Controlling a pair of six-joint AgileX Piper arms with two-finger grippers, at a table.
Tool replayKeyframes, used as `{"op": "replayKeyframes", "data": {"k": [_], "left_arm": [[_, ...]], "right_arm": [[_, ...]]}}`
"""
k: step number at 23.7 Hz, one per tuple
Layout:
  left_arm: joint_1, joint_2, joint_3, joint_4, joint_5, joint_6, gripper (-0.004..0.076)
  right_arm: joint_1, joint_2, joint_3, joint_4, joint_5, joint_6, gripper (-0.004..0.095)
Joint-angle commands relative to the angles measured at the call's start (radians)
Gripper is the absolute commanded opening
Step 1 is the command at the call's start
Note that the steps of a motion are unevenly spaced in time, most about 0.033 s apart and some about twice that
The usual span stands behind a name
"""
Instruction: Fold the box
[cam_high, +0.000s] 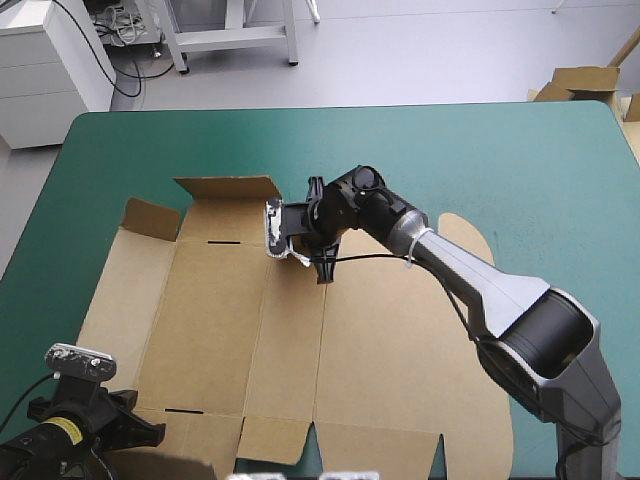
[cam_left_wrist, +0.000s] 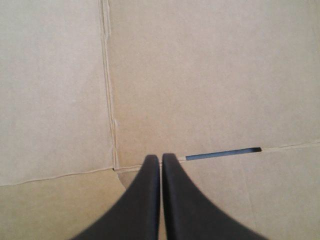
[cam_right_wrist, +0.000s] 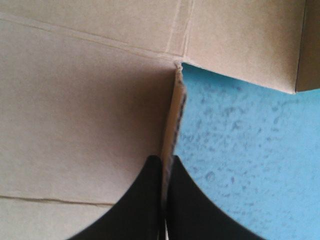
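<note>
The brown box (cam_high: 230, 330) lies as a flat cut sheet on the teal-green table, with two far flaps (cam_high: 228, 187) tilted up. My right gripper (cam_high: 322, 258) reaches over the sheet's far edge. In the right wrist view this gripper (cam_right_wrist: 166, 159) is shut on a thin board edge (cam_right_wrist: 174, 112) that stands between its fingers, beside bare cover (cam_right_wrist: 240, 150). My left gripper (cam_high: 140, 432) sits at the sheet's near left corner. In the left wrist view its fingers (cam_left_wrist: 161, 157) meet in a point just over the board (cam_left_wrist: 200, 75), next to a narrow slot (cam_left_wrist: 223, 153).
More brown board (cam_high: 585, 82) lies just past the table's far right corner. Bare teal-green cover (cam_high: 520, 170) stretches along the far side and right of the sheet. Creases (cam_left_wrist: 107, 90) run across the board ahead of the left gripper.
</note>
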Motion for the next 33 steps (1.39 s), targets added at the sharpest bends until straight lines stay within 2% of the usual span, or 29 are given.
{"op": "replayKeyframes", "data": {"k": [1, 17, 19, 22, 23, 25, 28, 30, 31, 32, 33], "left_arm": [[0.002, 0.012, -0.023, -0.006, -0.047, 0.000, -0.0008], [0.002, 0.012, -0.023, -0.013, -0.047, -0.007, -0.0008], [0.002, 0.012, -0.023, -0.013, -0.047, -0.007, -0.0008], [0.002, 0.012, -0.023, -0.013, -0.047, -0.007, -0.0008], [0.002, 0.012, -0.023, -0.013, -0.047, -0.007, -0.0008], [0.002, 0.012, -0.023, -0.013, -0.047, -0.007, -0.0008], [0.002, 0.012, -0.023, -0.013, -0.047, -0.007, -0.0008], [0.002, 0.012, -0.023, -0.013, -0.047, -0.007, -0.0008], [0.002, 0.012, -0.023, -0.013, -0.047, -0.007, -0.0008], [0.002, 0.012, -0.023, -0.013, -0.047, -0.007, -0.0008], [0.002, 0.012, -0.023, -0.013, -0.047, -0.007, -0.0008]], "right_arm": [[0.019, -0.055, -0.035, -0.010, -0.082, -0.029, -0.0022], [0.021, -0.055, -0.035, -0.010, -0.093, -0.033, -0.0014], [0.021, -0.055, -0.035, -0.034, -0.114, 0.002, -0.0005], [0.021, -0.055, -0.035, -0.075, -0.128, 0.061, 0.0076], [0.021, -0.057, -0.035, -0.103, -0.128, 0.083, 0.0160], [0.021, -0.059, -0.035, -0.110, -0.128, 0.091, 0.0241], [0.021, -0.072, -0.035, -0.142, -0.126, 0.094, 0.0261], [0.016, -0.090, -0.035, -0.276, -0.111, 0.147, 0.0254], [-0.007, -0.110, -0.035, -0.364, -0.111, 0.296, 0.0254], [-0.045, -0.125, -0.035, -0.401, -0.114, 0.429, 0.0254], [-0.074, -0.138, -0.035, -0.419, -0.109, 0.479, 0.0254]]}}
